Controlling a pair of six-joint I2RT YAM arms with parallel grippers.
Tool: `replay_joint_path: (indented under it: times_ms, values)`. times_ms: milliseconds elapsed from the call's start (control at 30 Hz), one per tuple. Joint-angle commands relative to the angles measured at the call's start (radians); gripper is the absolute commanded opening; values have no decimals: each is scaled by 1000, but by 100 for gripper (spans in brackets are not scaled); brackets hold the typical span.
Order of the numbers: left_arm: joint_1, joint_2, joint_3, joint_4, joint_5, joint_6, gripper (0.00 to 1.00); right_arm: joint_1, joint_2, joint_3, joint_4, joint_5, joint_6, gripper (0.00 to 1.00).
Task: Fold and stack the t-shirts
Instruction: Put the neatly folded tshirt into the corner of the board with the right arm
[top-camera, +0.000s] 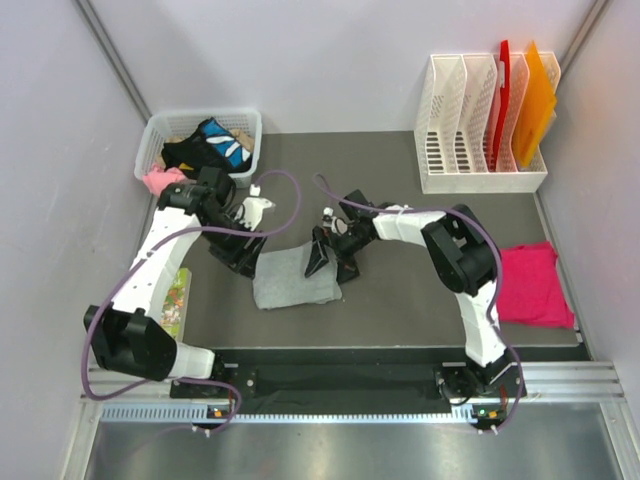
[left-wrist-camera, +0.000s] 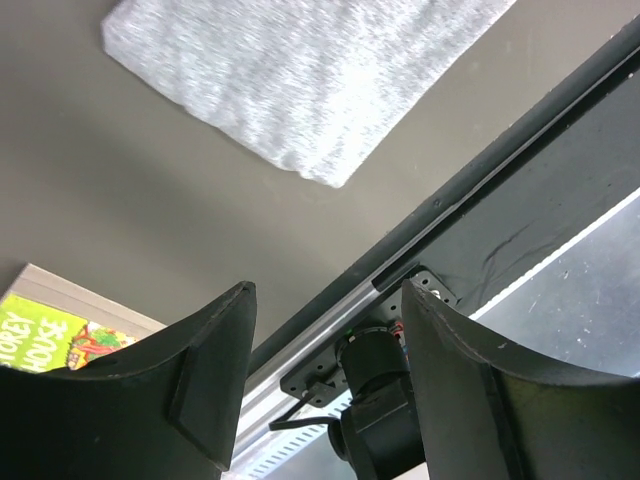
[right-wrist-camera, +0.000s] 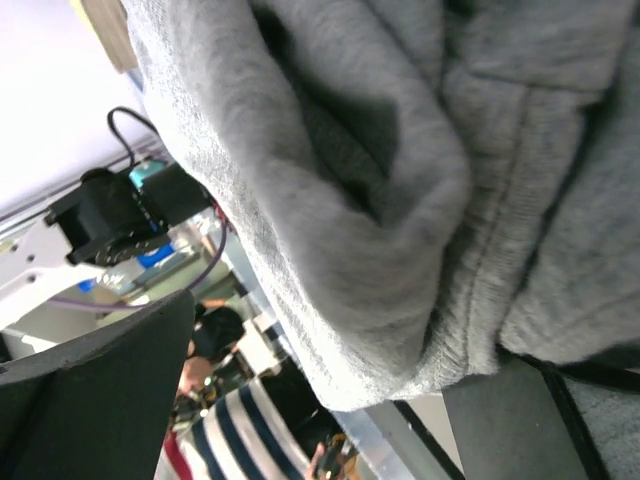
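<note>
**Both claws stood open at the grey shirt (top-camera: 290, 280), which lay folded flat mid-table.**
Far left and behind the grey shirt sat a basket (top-camera: 200, 118) of clothes, and a book (top-camera: 177, 295) lay well to its left. The left claw (left-wrist-camera: 328, 292) hung just off the shirt's left edge, fingers partly open, holding nothing. The right claw (top-camera: 332, 262) sat at the shirt's right edge, fingers at their widest, with bunched grey cloth between them but not pinched. Well right of the grey shirt lay the pink shirt (top-camera: 530, 285), folded. A rack (top-camera: 480, 175) stood behind it.

Pale lilac walls (top-camera: 330, 60), dark grey tabletop (top-camera: 400, 310), even light
</note>
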Motion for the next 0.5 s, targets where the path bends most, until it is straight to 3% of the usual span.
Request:
replay_joint_path:
  times_ms: [0,67,100,133,167,233,267,433,467]
  values:
    - [13,-32,-49,-35,5,23,65,35,87,-62,82,446,-40,100]
    - [13,-26,-43,-44,9,22,65,30,73,-90,111,447,-3,95]
    - [16,-31,-40,-46,14,22,65,27,60,-104,156,440,17,87]
    - [16,-35,-40,-46,12,24,65,21,53,-116,174,438,37,76]
    - [16,-41,-40,-46,11,27,65,18,49,-134,186,449,75,55]
    - [19,-54,-45,-49,6,35,65,18,38,-145,197,476,121,25]
    - [21,-57,-45,-57,3,36,65,18,39,-147,198,484,128,16]
    - [40,-74,-42,-83,-1,62,65,22,38,-177,229,501,151,17]
    - [44,-78,-42,-90,-1,65,65,21,39,-185,237,499,155,12]
